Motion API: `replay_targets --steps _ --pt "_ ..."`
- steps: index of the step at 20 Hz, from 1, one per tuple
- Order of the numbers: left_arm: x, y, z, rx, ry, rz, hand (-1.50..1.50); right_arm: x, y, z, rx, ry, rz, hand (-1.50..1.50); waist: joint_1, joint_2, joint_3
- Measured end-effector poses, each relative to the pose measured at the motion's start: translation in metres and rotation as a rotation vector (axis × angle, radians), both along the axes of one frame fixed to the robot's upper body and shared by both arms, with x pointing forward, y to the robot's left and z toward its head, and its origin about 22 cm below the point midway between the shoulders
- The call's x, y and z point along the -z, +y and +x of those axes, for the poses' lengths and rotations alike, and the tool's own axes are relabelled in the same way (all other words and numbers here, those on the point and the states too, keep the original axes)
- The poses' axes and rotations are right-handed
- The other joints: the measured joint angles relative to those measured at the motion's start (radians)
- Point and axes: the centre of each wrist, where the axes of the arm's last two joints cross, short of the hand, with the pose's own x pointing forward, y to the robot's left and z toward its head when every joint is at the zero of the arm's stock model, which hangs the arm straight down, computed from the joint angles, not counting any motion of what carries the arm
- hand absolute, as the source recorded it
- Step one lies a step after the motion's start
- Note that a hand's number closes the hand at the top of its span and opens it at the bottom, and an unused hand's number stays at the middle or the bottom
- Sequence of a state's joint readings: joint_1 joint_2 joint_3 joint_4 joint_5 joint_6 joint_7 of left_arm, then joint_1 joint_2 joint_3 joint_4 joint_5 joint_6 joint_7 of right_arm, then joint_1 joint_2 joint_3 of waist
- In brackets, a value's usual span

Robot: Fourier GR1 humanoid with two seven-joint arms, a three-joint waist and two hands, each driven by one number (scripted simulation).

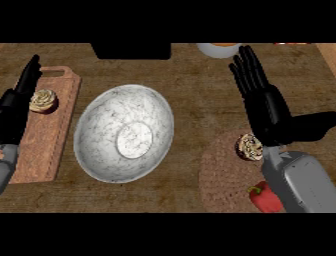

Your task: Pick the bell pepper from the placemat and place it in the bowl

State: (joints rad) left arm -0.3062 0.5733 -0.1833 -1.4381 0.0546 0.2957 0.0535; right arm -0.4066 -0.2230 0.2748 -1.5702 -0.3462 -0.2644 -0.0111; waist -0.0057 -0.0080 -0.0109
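A red bell pepper (264, 198) lies at the near edge of a round woven brown placemat (223, 170), partly hidden under my right forearm. A large white marbled bowl (124, 133) sits in the middle of the counter, left of the placemat, with nothing in it. My right hand (270, 107) is open, fingers straight and pointing away, thumb out to the right, above the placemat's far side and well beyond the pepper. My left hand (10, 112) is open at the left edge, fingers up, resting over a wooden board.
A cupcake (249, 147) sits on the placemat next to my right wrist. Another cupcake (42, 101) sits on a wooden cutting board (49, 145) at the left. A black object (130, 50) and a white cup (218, 49) stand at the counter's far edge.
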Motion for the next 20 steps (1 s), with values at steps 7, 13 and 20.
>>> replay_targets --steps 7,13,20 --pt "-0.005 -0.004 0.003 -0.013 -0.052 -0.174 0.0 -0.037 0.049 -0.046 -0.613 -0.223 0.021 -1.5 0.019 -0.021 0.007" --pt "0.005 0.014 -0.011 -0.062 -0.076 -0.324 0.0 -0.021 -0.003 -0.102 -0.649 -0.43 -0.006 -1.5 -0.039 -0.016 0.013" --pt "0.008 0.029 -0.021 -0.063 -0.094 -0.372 0.0 -0.022 -0.082 -0.136 -0.656 -0.59 -0.192 -1.5 -0.054 -0.008 0.014"
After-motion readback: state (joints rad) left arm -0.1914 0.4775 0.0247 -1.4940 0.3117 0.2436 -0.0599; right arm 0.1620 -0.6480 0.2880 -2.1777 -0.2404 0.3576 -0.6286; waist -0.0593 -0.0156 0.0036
